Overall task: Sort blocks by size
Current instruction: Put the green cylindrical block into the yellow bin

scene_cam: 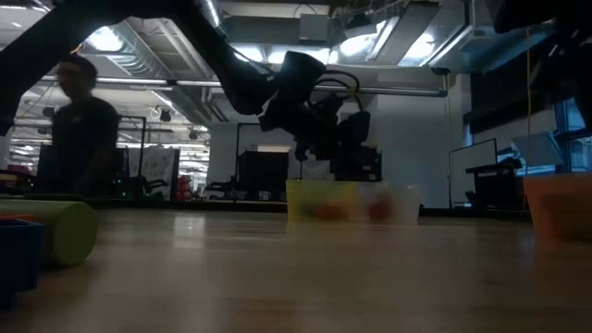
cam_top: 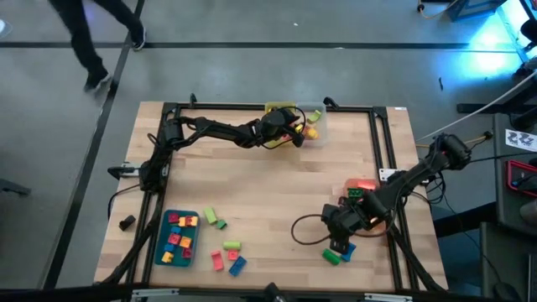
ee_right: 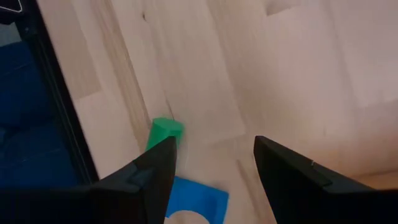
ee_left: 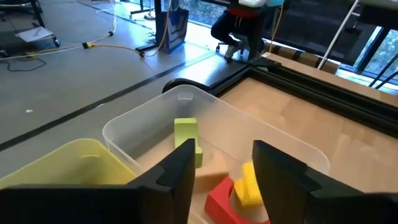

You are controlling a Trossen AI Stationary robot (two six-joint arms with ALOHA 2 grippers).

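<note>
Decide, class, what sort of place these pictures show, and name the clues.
Probably a robotics lab or workshop. A framed wooden table stands on a bare concrete floor with cables trailing across it, and the low view shows monitors and ceiling strip lights behind.

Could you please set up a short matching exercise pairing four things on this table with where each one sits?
Things:
1. left gripper
2. right gripper
3. teal bin
4. clear bin

Places:
A. on the near left part of the table, with red, yellow and orange blocks in it
B. above the clear bin at the far edge, fingers apart
C. at the far edge beside the yellow bin, holding red, yellow and green blocks
D. low over the near right part, above a green block and a blue block

Pairs: 1-B, 2-D, 3-A, 4-C
</note>
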